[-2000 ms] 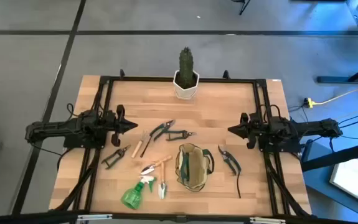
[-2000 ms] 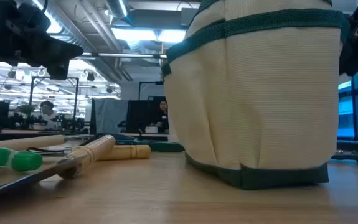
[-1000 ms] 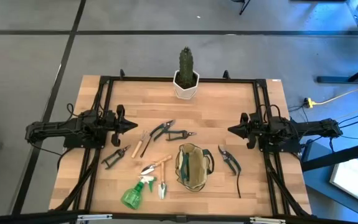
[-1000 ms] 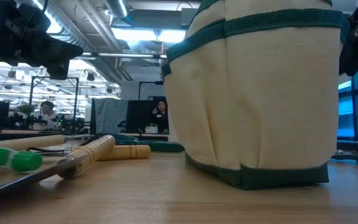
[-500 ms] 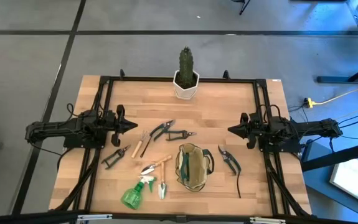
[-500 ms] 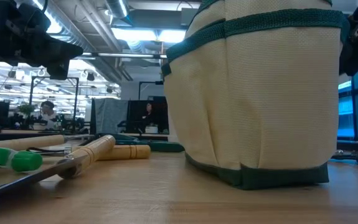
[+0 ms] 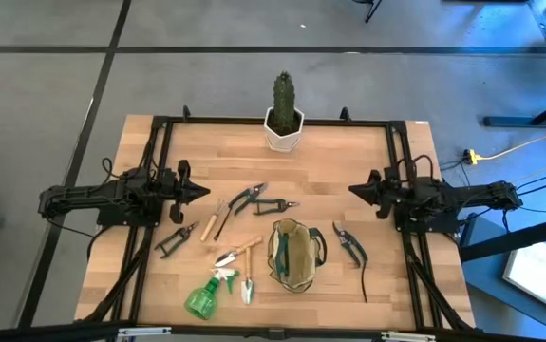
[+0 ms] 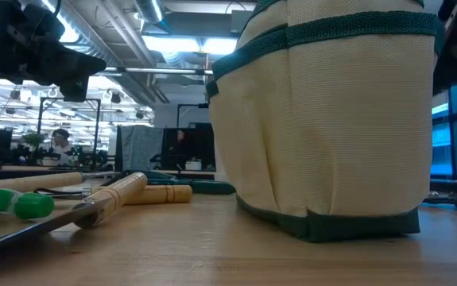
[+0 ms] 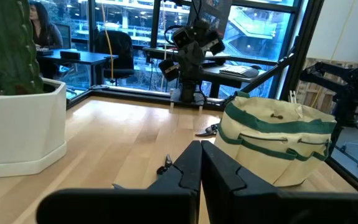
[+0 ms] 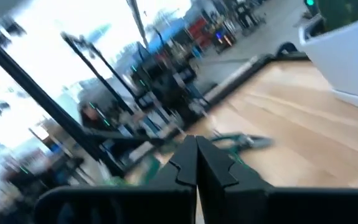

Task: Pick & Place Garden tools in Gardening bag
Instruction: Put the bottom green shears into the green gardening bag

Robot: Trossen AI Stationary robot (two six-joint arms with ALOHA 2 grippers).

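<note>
The gardening bag [image 7: 293, 255] stands upright on its base on the wooden table, its mouth open upward; the low view shows its cream wall [image 8: 323, 119] close up. Garden tools lie flat to its left: shears [image 7: 247, 198], a second pair of shears [image 7: 176, 237], a wooden-handled trowel [image 7: 236, 252] and a green spray bottle [image 7: 206, 296]. Dark pruning shears [image 7: 350, 244] lie to its right. My left gripper [image 7: 201, 191] hovers shut at the table's left side, pointing level. My right gripper [image 7: 353, 192] hovers shut at the right side. Neither has anything between its fingers.
A green cactus in a white pot [image 7: 285, 119] stands at the middle of the table's far edge. A black frame [image 7: 273, 122] runs around the table. Bare wood lies between the two grippers, behind the tools.
My right gripper has rolled about its own pointing line and its tip has swung slightly toward the table's far edge. It stays shut and above the table. The tools and the bag have not moved.
</note>
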